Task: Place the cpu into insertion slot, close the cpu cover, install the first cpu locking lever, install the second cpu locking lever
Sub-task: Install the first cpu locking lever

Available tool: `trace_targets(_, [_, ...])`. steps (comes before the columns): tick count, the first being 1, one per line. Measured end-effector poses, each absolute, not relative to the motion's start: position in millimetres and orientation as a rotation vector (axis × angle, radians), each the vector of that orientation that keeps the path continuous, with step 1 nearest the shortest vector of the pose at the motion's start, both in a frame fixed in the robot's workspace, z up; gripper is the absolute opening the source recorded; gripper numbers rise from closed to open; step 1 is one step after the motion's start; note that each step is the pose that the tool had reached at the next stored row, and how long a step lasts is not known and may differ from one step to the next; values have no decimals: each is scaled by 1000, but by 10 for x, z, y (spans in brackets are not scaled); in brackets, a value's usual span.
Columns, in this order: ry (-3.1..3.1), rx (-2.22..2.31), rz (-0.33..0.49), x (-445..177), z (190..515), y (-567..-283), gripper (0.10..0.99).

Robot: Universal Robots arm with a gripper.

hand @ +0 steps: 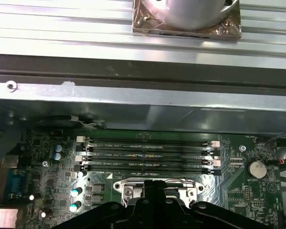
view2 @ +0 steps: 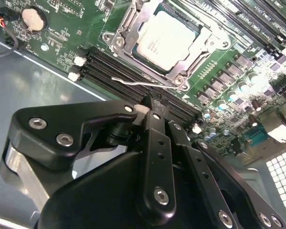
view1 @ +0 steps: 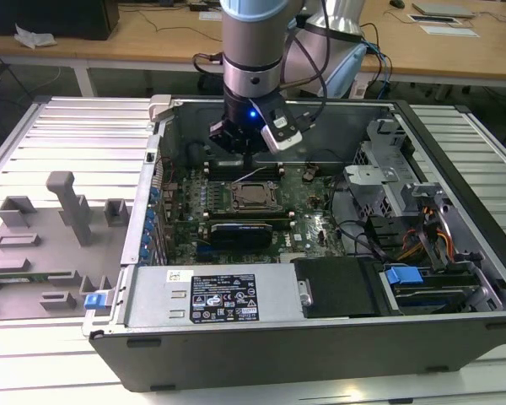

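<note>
Exterior view: the gripper (view1: 246, 159) hangs just beyond the cpu (view1: 254, 197), which sits in the insertion slot (view1: 235, 199); its tips are hard to make out. Second wrist view: the fingers (view2: 155, 124) are pressed together and empty, just beside a thin locking lever (view2: 133, 81). First wrist view: the gripper hides most of the socket.

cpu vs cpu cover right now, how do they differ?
The cpu is a solid pale square plate; the cpu cover is a darker grey frame with a window. The cpu cover is larger and surrounds the cpu, which shows through that window. Both are metal and lie flat on the motherboard.
</note>
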State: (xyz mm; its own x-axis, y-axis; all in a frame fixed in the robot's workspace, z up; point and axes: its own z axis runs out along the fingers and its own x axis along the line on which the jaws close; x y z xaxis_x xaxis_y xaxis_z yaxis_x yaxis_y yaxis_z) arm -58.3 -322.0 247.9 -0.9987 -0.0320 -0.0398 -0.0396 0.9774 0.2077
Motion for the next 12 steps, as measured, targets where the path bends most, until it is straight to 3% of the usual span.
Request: trace_targets(12, [2932,-78,304,-711,2388,-3220,106])
